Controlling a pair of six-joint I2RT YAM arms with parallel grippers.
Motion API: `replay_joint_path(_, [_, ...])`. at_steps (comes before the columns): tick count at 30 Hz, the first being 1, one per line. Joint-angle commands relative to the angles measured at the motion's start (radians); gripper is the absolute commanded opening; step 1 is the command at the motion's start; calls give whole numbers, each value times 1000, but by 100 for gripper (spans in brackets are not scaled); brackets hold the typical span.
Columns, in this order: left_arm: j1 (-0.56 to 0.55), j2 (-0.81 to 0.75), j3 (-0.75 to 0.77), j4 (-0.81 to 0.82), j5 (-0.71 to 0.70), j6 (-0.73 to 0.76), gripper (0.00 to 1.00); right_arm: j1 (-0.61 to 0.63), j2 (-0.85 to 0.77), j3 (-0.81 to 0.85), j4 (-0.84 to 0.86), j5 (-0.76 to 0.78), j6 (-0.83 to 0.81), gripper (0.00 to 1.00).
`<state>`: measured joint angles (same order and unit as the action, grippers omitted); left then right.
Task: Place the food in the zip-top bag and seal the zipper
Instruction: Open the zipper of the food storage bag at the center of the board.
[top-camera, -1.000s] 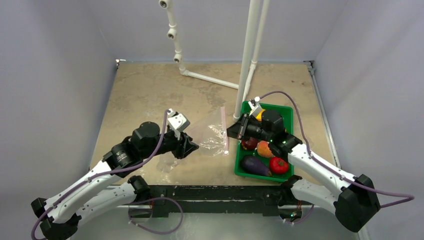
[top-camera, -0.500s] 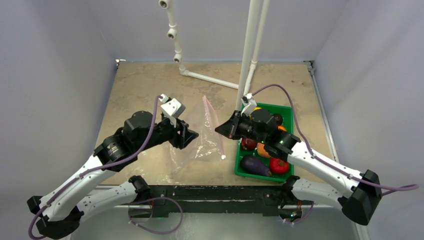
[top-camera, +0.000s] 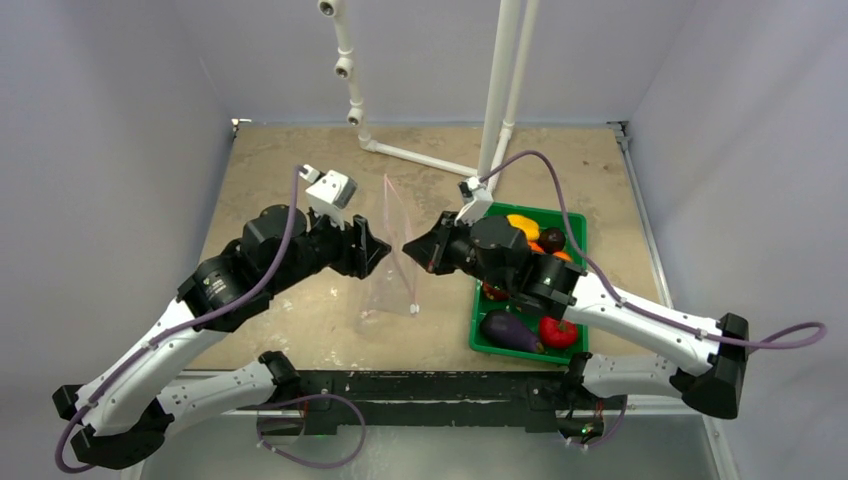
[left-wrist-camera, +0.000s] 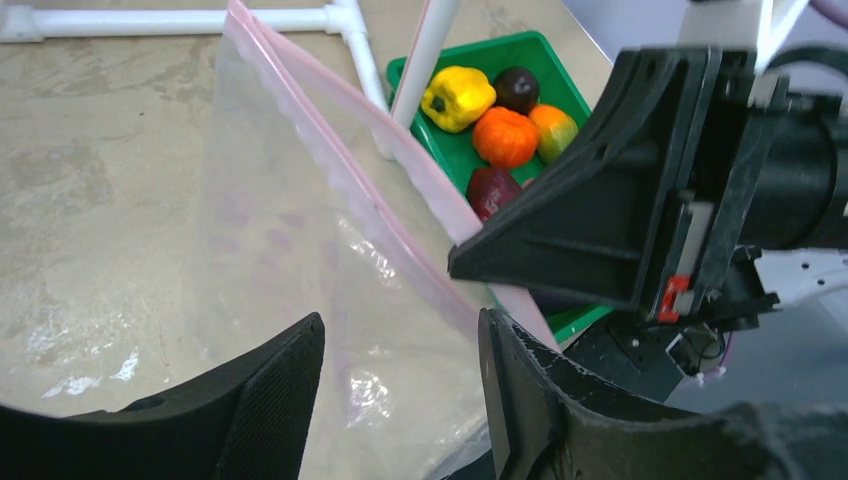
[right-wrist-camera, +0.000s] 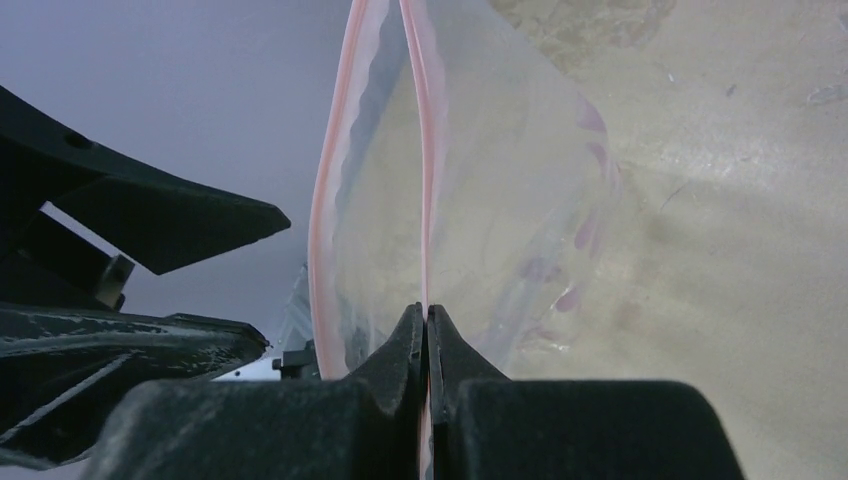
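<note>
R pincer (right-wrist-camera: 427, 315) clamped on zipper (left-wrist-camera: 330, 160) of zip-top bag (top-camera: 392, 270), held up just left of green tray (top-camera: 575, 222). L pincer (left-wrist-camera: 400, 335) wide, bag just beyond fingertips. All food (left-wrist-camera: 458, 97) in tray.

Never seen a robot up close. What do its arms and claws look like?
The left arm and right arm are white segments joined by round black joints, a purple cable trailing along each, a small white box at each wrist. The left gripper and right gripper are black, wedge-shaped, two-fingered; the left's fingers have dimpled faces.
</note>
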<state>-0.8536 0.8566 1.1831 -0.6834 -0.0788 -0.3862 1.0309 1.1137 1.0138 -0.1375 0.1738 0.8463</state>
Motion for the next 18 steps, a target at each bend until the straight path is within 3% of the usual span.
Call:
replay_joint_path(1, [-2,26,103,-69,-110,-62,57,83,70,123,-82,190,-7,0])
replay_joint_path(18, [-2,109,216,-235,-237,-95,58,233,211,363,-233,438,43,0])
